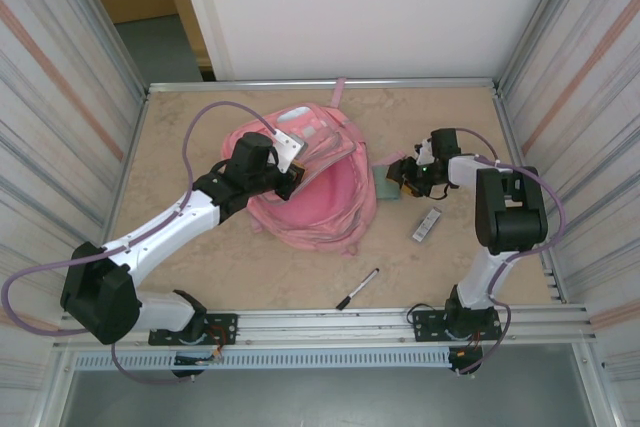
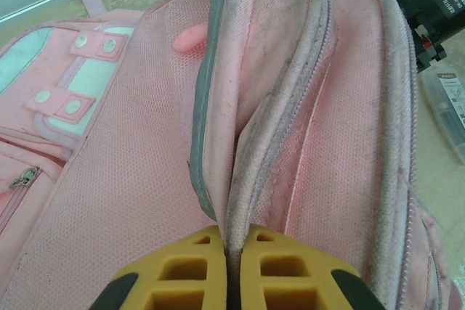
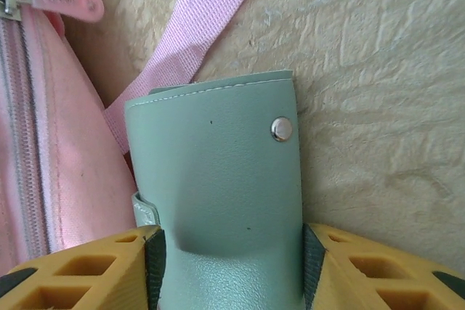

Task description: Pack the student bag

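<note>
- My left gripper point(image 2: 232, 255) is pinched closed on a fold of pink fabric; its yellow fingers point(image 2: 174, 274) meet with the rim of the student bag point(image 2: 305, 121) caught between them; the fold stands up from the jaws and the mouth beside it gapes.
- My right gripper point(image 3: 231, 266) is part open around a green case point(image 3: 218, 172); the dark pads point(image 3: 152, 266) sit against both long edges and the leather dimples between them, but I judge this not yet a grip; the case rests on the table point(image 3: 378, 70), with a snap stud near its far right corner.
- A pink strap point(image 3: 190, 27) runs out from under the case; the bag's zip edge lies just left of the case.
- From above, the bag lies mid-table, a little towards the far side; my left gripper is at its left rim, and my right gripper is just beside its right edge.
- Further out, a grey slab point(image 1: 427, 224) lies right of the bag; a pen point(image 1: 357, 288) lies near the near edge, well apart from both grippers.
- Progress, as I judge it: early; the bag is held open and I can make out nothing on its pink lining; the case is not yet gripped and outside the bag; the slab and pen lie untouched.
</note>
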Controlling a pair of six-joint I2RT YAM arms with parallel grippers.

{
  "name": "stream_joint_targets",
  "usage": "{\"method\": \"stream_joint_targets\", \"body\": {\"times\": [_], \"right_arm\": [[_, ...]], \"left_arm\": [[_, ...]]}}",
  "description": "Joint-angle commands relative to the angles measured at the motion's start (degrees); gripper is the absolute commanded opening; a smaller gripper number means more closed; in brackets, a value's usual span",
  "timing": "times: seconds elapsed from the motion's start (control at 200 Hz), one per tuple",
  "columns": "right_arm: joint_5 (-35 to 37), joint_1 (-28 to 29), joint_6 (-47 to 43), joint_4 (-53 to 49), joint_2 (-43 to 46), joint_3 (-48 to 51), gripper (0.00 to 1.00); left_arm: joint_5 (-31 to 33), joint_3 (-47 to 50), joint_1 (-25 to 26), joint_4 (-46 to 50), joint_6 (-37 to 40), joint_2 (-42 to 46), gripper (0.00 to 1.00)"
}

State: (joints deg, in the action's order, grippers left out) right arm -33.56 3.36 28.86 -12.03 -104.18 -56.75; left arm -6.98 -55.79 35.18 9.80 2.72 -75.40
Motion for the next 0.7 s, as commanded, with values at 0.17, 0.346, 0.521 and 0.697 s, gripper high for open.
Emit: {"method": "stream_joint_targets", "body": {"times": [0.17, 0.346, 0.521, 0.697], "right_arm": [[-2.23, 0.79, -4.87, -6.14, -2.01, -0.26, 0.48], [-4.80, 1.22, -4.41, -4.58, -3.43, -0.63, 0.31], [-6.10, 0.78, -2.85, -2.82, -0.28, 0.96, 0.22], [-4.65, 0.14, -0.31, -3.27, 6.08, 3.15, 0.13]], "left_arm": [[0.14, -1.61, -0.55, -1.11, -0.39, 1.04, 0.00], [-0.63, -2.00, -0.51, -1.06, -0.62, 0.21, 0.00], [-0.80, -2.39, -0.55, -0.72, -0.18, 0.75, 0.00], [-1.34, -2.87, -0.55, -0.98, 0.14, 0.87, 0.00]]}}
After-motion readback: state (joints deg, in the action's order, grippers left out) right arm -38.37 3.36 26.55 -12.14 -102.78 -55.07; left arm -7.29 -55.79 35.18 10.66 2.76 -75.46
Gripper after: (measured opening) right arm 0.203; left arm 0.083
